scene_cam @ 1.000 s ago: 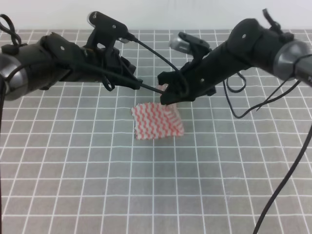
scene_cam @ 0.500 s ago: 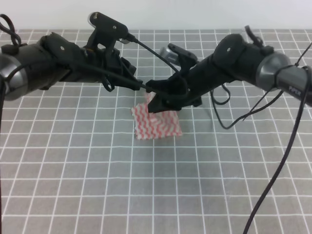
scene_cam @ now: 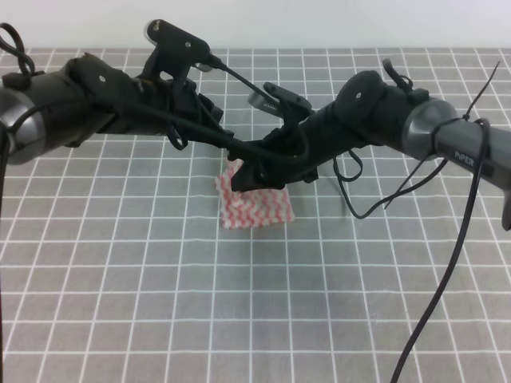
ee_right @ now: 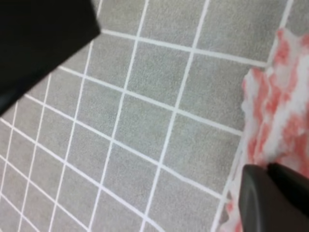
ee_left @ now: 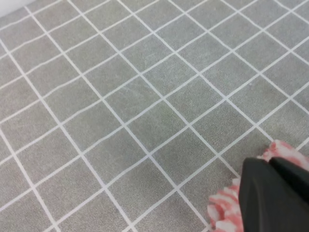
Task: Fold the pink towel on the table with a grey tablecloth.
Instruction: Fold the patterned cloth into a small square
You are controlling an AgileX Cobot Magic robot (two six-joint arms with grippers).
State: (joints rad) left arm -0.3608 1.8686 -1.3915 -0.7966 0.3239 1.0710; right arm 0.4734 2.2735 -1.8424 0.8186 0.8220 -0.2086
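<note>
The pink towel [scene_cam: 257,207] lies on the table with a grey tablecloth [scene_cam: 160,303], partly folded, its far edge lifted. My left gripper [scene_cam: 232,150] is at the towel's far left corner, jaws together on the cloth. In the left wrist view the gripper [ee_left: 270,162] is shut, with the towel [ee_left: 226,212] bunched around its fingers. My right gripper [scene_cam: 244,177] reaches across from the right and pinches a raised part of the towel right next to the left gripper. In the right wrist view the gripper [ee_right: 265,169] is shut on the towel [ee_right: 282,106].
Both black arms cross above the towel's far side. Cables [scene_cam: 447,263] hang from the right arm down to the front right. The left arm shows as a dark shape [ee_right: 38,43] in the right wrist view. The gridded cloth runs on all sides.
My right gripper has moved left and lower, carrying the towel's far right corner over toward the left gripper. The towel looks narrower. The left arm has stayed put.
</note>
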